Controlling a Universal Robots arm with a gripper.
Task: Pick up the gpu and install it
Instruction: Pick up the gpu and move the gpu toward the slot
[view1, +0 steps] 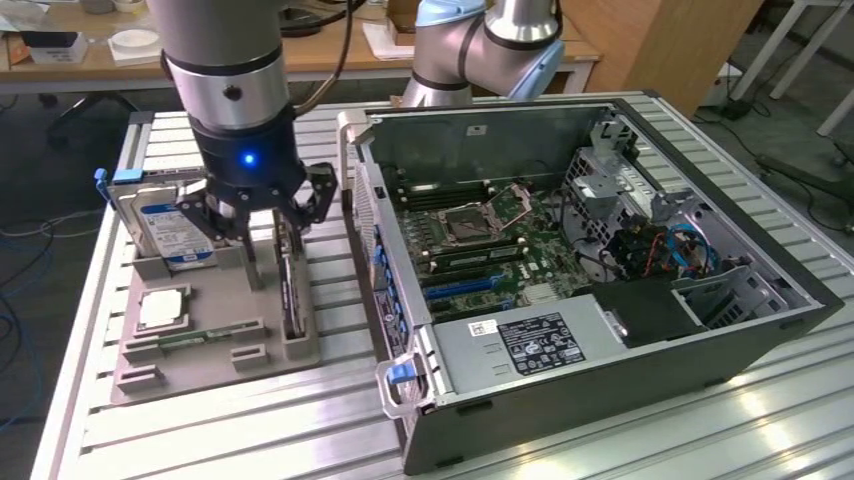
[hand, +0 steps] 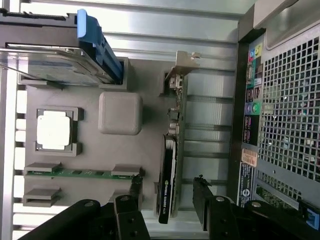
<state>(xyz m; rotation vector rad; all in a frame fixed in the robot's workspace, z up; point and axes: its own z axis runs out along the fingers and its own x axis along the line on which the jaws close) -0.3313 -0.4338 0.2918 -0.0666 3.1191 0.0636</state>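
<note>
Green gpu (hand: 172, 150): standing on edge in the grey tray (hand: 150, 140) beside the case (hand: 290, 100).
Axis: running along the case, bracket (hand: 182, 62) pointing toward the hard drive (hand: 55, 70).
Gripper (hand: 167, 192): hovering, fingers (hand: 136, 195) spread astride it.

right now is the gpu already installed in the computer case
No, the gpu stands on edge in the grey tray outside the computer case, with the open gripper straddling it.
</note>
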